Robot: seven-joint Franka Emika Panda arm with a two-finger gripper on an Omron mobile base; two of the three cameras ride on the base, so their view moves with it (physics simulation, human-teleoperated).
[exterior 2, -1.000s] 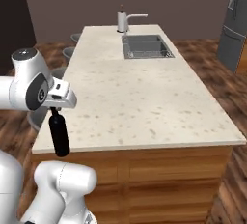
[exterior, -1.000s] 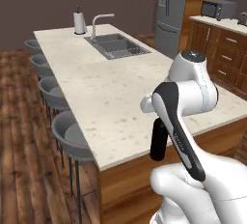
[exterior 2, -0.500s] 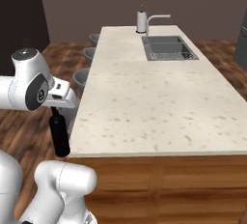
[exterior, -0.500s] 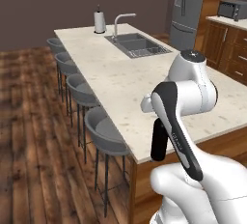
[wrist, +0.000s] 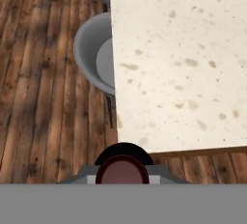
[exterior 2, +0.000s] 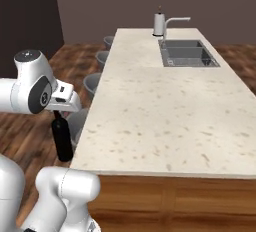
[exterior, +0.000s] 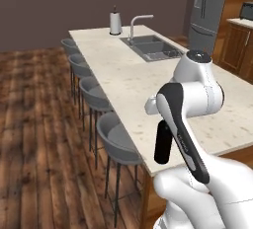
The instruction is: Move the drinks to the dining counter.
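Gripper (exterior 2: pixel 59 112) clamped shut on black bottle (exterior 2: pixel 63 138) neck, bottle hanging upright beside counter (exterior 2: pixel 165 111) corner, above the wood floor, sink (exterior 2: pixel 187 56) and faucet (exterior 2: pixel 175 23) at far end

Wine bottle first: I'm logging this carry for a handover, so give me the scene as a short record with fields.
held item: tall black wine bottle, hanging upright from the gripper
jaws: shut on the bottle's neck
bottle position: off the near corner of the dining counter, over the wood floor, beside a grey stool; not yet above the top
counter fixtures: steel sink, curved faucet, white paper towel roll at the far end
other drinks: none seen
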